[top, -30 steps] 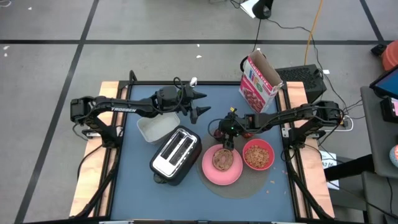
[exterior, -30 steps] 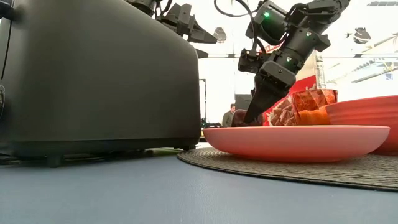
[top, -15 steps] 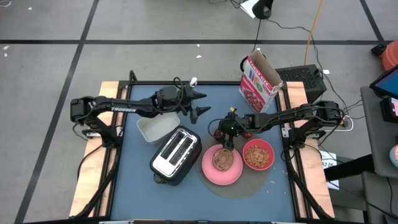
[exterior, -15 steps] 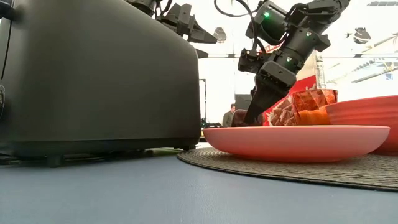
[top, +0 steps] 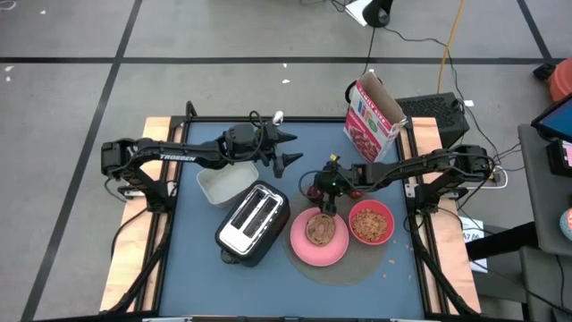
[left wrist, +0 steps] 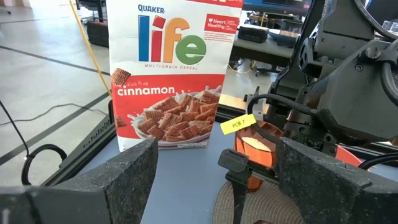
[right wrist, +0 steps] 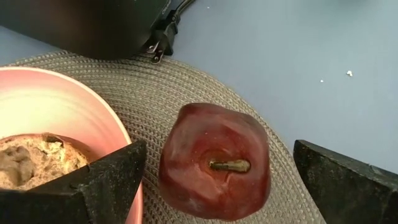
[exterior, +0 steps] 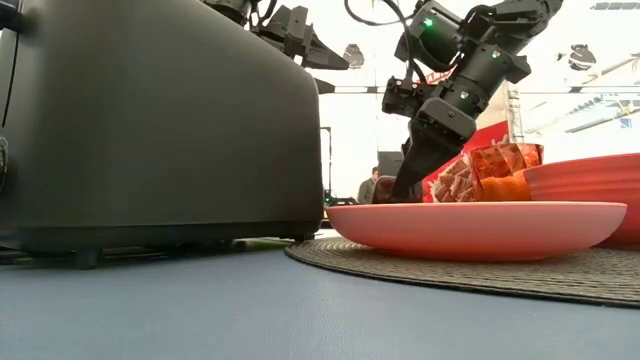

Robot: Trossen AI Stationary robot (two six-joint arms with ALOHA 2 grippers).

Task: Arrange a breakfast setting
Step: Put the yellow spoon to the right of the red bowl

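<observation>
Item, right fingers (right wrist: 211, 180): spread wide and released, one either side of the dark red fruit (right wrist: 214, 163), which stood stem-up on the woven mat (right wrist: 155, 93), just beside the far rim of the pink plate (right wrist: 56, 112) and touching neither finger that I could see. Item, plate: carried the round browned bread (top: 318, 230) at its middle; the red bowl (top: 371, 223), filled with cereal, sat just to its right on the same mat. Item, left fingers (left wrist: 211, 180): also parted and empty, held up near the middle of the desk (top: 295, 273), just beyond and to the right of the white container (top: 223, 183), facing the cereal box (left wrist: 171, 74). Item, toaster (top: 253, 223): to the left of the plate, its plug lying close to the mat. Cup and spoon not made out. Note on the step, as I judged it: the fruit appeared placed, so good practice was to lift straight up with my fingers kept wide, clearing the stem and the plate rim; any sideways drift risked rolling the fruit off the mat.
</observation>
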